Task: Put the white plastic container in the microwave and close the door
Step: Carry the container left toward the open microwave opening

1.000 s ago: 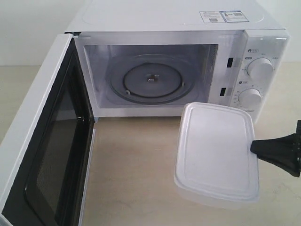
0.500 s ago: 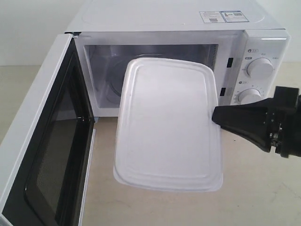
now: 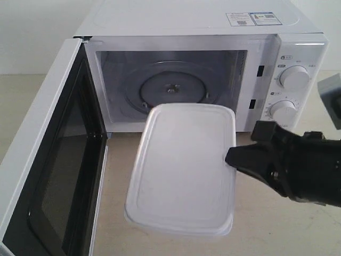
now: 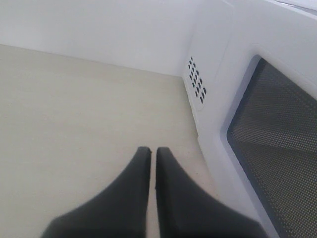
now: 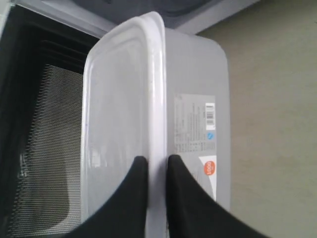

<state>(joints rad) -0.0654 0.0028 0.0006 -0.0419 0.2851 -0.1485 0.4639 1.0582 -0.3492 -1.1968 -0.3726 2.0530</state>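
The white plastic container hangs in the air just in front of the microwave opening, its flat lid facing up. My right gripper is shut on its right rim; in the right wrist view the fingers pinch the lid's rim, with the container's red-and-white label beside them. The door stands wide open at the left, and the glass turntable lies bare inside. My left gripper is shut on nothing, low over the beige tabletop beside the door's outer window.
Two round knobs sit on the microwave's right panel. A sticker lies on its top. Beige tabletop stretches in front of the cavity, under the container. A white wall stands behind.
The container swung left from the table's right side to the front of the opening, then dropped lower. The right arm came further into view.
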